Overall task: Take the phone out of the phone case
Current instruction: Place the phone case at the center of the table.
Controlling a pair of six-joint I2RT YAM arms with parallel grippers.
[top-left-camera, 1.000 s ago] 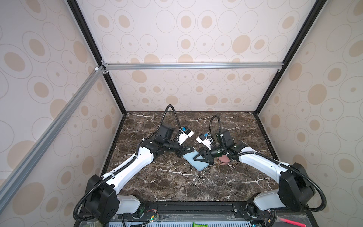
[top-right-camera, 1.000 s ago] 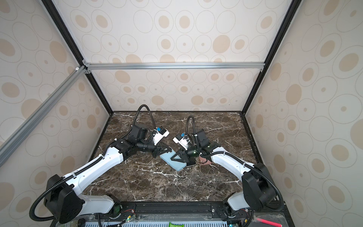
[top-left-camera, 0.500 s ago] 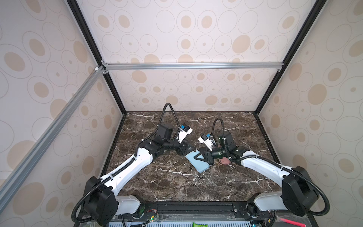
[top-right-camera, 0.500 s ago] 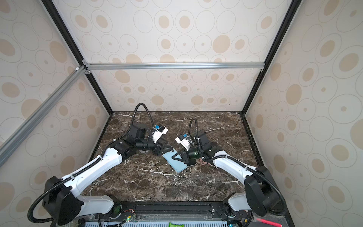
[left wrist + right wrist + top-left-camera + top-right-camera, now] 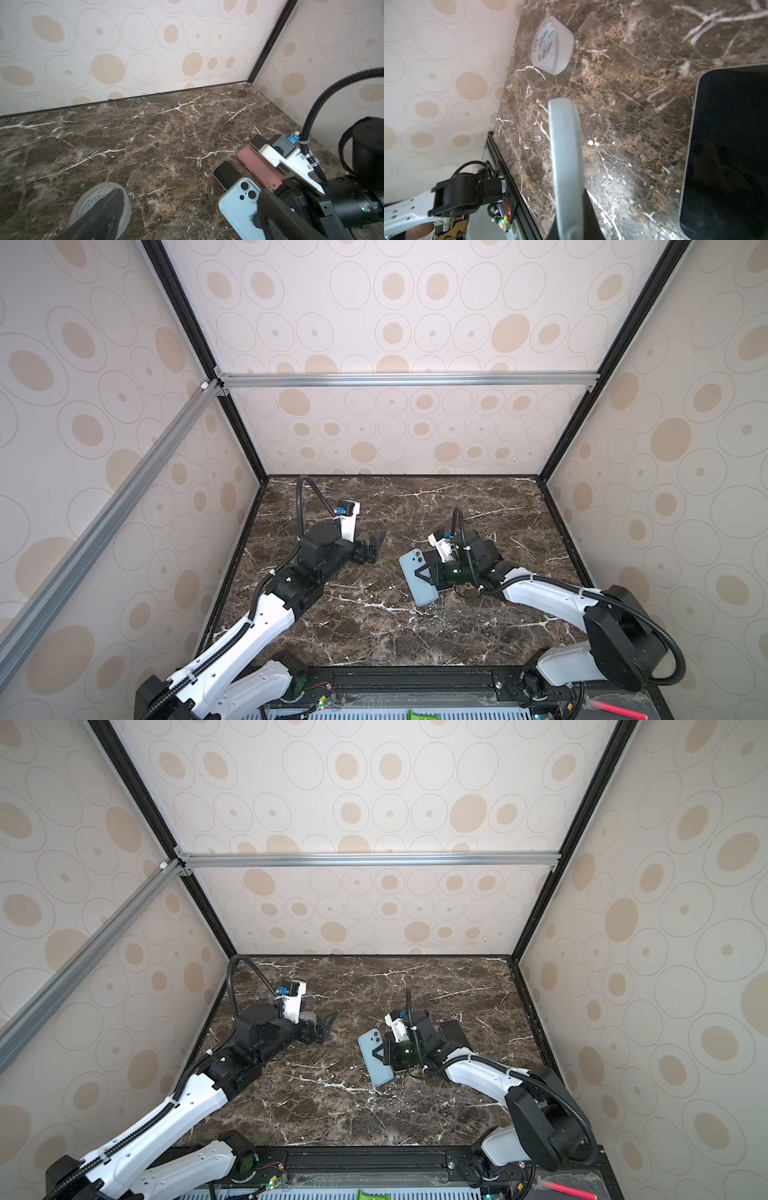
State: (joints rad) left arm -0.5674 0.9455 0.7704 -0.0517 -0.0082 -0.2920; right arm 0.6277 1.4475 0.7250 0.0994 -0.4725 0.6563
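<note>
A light blue phone case (image 5: 417, 578) hangs tilted just above the marble table (image 5: 374, 635), back side up. My right gripper (image 5: 428, 574) is shut on its long edge. In the left wrist view the phone shows only as two dark camera lenses (image 5: 248, 190) in the case's (image 5: 239, 207) corner. The right wrist view shows the case (image 5: 564, 145) edge-on between the right gripper's (image 5: 569, 224) jaws. My left gripper (image 5: 372, 548) stands wide open and empty, well to the left of the case, also seen in a top view (image 5: 323, 1027).
A grey tape roll (image 5: 89, 199) lies by the left gripper's fingers and shows in the right wrist view (image 5: 552, 45). A black-screened phone (image 5: 225, 174) lies flat beside the case, with a pink case (image 5: 259, 166) and another dark phone (image 5: 257, 142) beyond. Walls close three sides.
My left gripper has opened, let go of the case's end and drawn back to the left. The right gripper has kept hold of the case and swung it more lengthwise.
</note>
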